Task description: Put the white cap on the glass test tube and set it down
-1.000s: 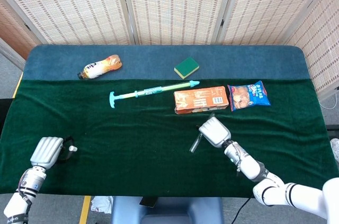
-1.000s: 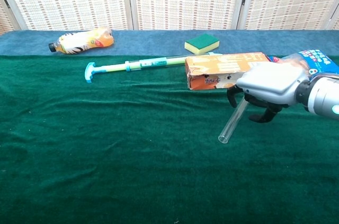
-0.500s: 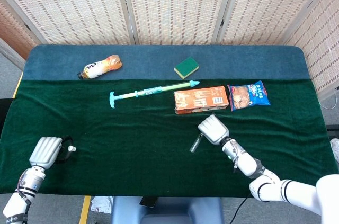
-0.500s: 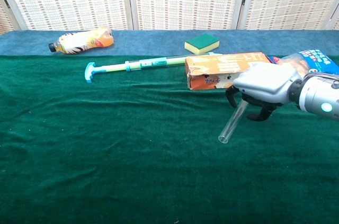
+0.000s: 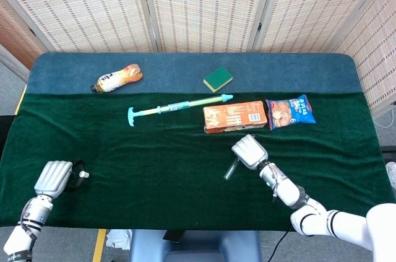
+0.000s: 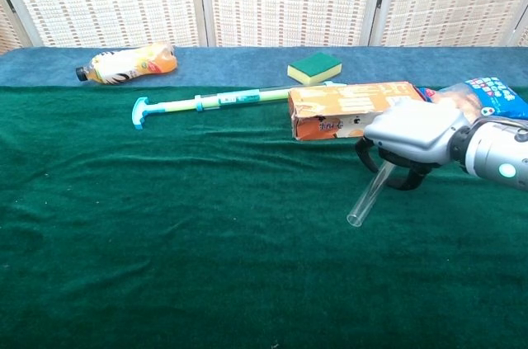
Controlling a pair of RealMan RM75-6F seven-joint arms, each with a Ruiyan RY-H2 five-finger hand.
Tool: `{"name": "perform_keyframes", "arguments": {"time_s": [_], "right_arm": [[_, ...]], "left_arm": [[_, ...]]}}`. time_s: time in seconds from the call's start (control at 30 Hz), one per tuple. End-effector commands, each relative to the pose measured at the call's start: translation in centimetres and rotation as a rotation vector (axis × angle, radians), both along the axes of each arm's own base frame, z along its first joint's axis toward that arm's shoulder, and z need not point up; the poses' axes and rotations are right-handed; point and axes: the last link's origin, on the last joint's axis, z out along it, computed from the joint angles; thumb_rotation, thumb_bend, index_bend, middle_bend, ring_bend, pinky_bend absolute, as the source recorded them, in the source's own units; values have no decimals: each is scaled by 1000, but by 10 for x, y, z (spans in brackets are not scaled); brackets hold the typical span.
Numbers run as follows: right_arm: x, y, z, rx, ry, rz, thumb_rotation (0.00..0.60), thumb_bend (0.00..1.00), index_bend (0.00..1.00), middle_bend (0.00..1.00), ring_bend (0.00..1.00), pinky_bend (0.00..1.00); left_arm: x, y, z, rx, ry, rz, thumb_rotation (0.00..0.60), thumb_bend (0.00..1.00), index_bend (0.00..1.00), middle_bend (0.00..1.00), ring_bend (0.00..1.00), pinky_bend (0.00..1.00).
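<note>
Clutter sits just beyond the right hand (image 6: 417, 130): orange carton (image 6: 351, 108) immediately behind it, blue snack bag (image 5: 290, 112) to its far right, green sponge (image 6: 314, 67) further back. Long teal-handled syringe-like tool (image 5: 176, 108) lies off to its left, orange bottle (image 6: 125, 63) well away at the far left edge of the worktop (image 6: 165, 242). Right hand grips the glass test tube (image 6: 369, 193), open end slanting down toward the cloth. Left hand (image 5: 53, 178), near corner, pinches the white cap (image 5: 85, 174). Carton print too small to read; bag lettering illegible.
</note>
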Motion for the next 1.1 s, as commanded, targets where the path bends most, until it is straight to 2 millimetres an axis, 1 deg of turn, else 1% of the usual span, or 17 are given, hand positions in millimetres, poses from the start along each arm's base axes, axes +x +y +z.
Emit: {"name": "perform_keyframes", "arguments": {"time_s": [0.03,0.27,0.33,0.4,0.53,0.73,0.83,0.97,1.1], "right_arm": [[0,0,-1,1,2,-1,592,386,509,861,941,1000],[-1,-1,-3,3,1,-7,592,396,540,864,945,1000],[0,-1,-2,3,0,-9,592,429,559,864,947,1000],[0,-2,-2,2,-3,-13,590,494,587,865,951,1000],[1,-2,3,-5,-13,-15,591,579,635,874,963,1000],[7,-1,17,-21,-64,-19,591,683,719,890,976,1000],[9,3,27,-21,-115,-39,591,723,776,905,989,1000],[11,11,41,-15,-223,-103,593,763,839,925,1000,1000],[12,17,48,-21,-330,-160,598,789,871,941,1000,1000]], "left_arm": [[0,0,0,0,1,1,600,451,532,993,923,867],[-1,-1,0,-4,-1,4,600,451,532,993,923,868],[-2,-1,0,-4,-1,4,600,452,532,993,923,868],[-2,-1,0,-5,-1,2,600,452,531,993,923,868],[-1,-1,0,-4,-3,-1,600,451,531,993,923,868],[3,1,3,8,-19,-19,600,452,530,993,922,867],[8,3,5,19,-45,-34,600,453,531,993,922,867],[20,7,10,35,-105,-67,600,454,531,993,922,867],[35,12,12,31,-182,-103,600,455,532,993,922,867]]}}
